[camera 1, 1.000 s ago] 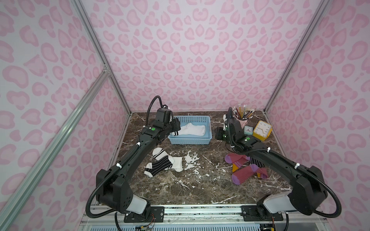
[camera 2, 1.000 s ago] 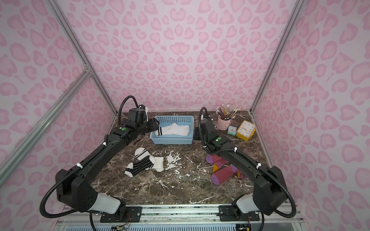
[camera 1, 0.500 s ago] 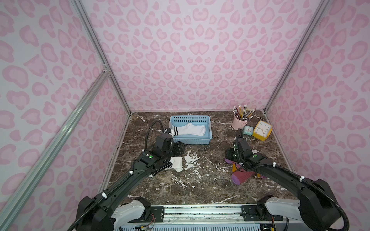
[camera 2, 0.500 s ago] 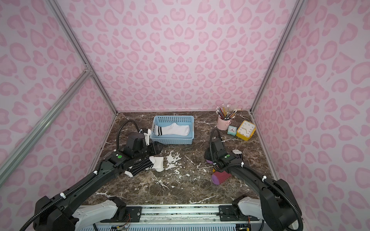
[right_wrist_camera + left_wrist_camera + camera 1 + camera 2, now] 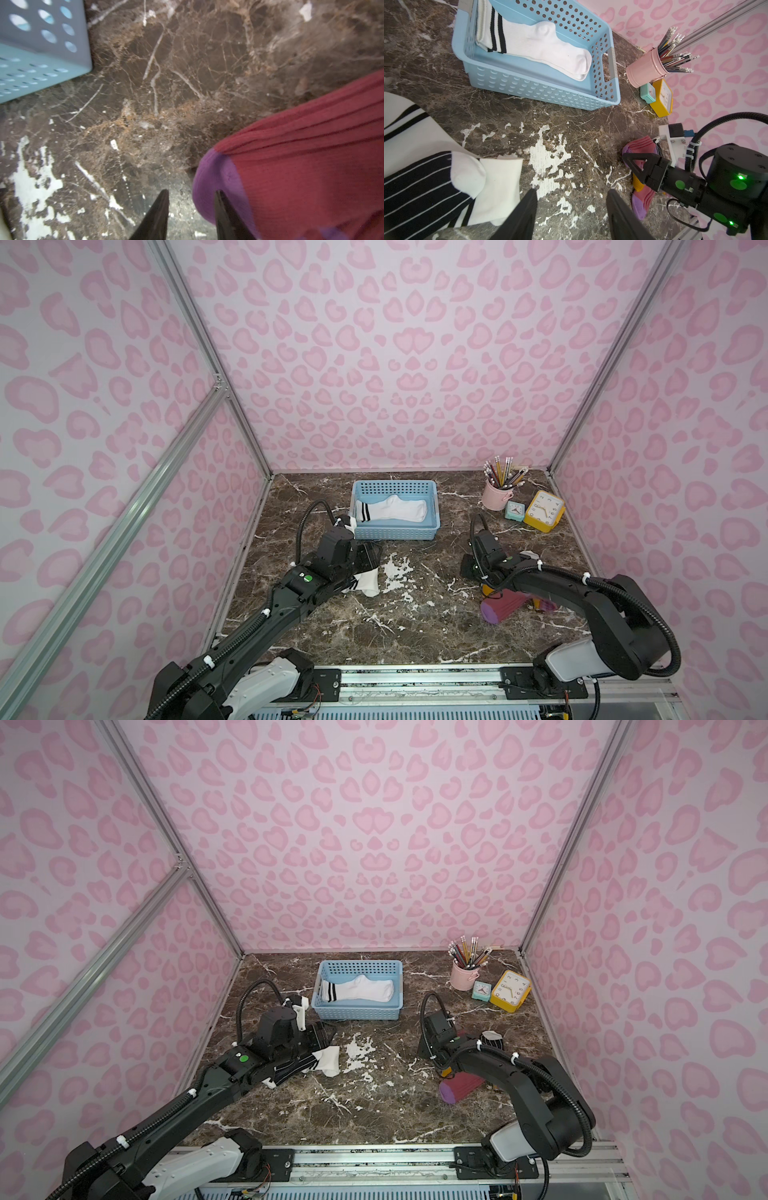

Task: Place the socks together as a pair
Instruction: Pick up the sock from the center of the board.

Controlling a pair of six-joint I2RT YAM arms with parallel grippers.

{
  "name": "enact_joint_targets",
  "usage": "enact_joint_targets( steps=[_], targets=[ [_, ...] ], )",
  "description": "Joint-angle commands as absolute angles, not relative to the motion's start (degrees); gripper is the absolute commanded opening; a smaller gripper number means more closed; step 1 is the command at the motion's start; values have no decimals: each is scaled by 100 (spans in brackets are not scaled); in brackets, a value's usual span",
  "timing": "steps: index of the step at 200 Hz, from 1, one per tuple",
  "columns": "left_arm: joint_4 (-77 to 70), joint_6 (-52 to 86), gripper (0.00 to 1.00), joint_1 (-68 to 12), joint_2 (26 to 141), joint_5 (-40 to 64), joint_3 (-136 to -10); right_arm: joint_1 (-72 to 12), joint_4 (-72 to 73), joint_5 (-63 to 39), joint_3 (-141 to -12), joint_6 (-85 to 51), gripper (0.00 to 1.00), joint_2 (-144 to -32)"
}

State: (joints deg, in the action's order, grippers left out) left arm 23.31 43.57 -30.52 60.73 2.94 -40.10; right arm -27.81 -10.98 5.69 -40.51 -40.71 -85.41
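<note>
Left hand [image 5: 571,192] gapes empty beside the black sock [image 5: 421,187], right hand [image 5: 191,191] likewise by the maroon sock [image 5: 301,166] — closing off-centre could pinch only an edge and drop it.

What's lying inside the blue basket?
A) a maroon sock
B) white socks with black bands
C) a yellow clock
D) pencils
B: the white socks with two black bands lie inside the blue basket.
</note>
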Motion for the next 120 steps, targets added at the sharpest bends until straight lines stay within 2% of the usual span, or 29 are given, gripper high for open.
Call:
enact_joint_targets(
  steps=[1, 48, 68, 94, 120],
  targets=[
    [2146, 4437, 57, -3050, 6064, 216, -3990, -2807, -1131, 853, -4157, -4065, 40, -8681],
    [2171, 4442, 57, -3050, 6021, 131, -3935, -2923, -1246, 1171, -4341, -4041, 36, -8935],
    [2179, 4453, 56, -3054, 6021, 120, -3914, -2987, -1298, 1294, -4420, -4053, 25, -9106],
    [2221, 4424, 56, -3054, 6015, 89, -3926, -3065, -1427, 1418, -4585, -4061, 1, -9123],
    [2322, 4396, 56, -3050, 5957, 35, -3973, -3268, -1713, 1621, -4819, -4052, 0, -8805]
  ],
)
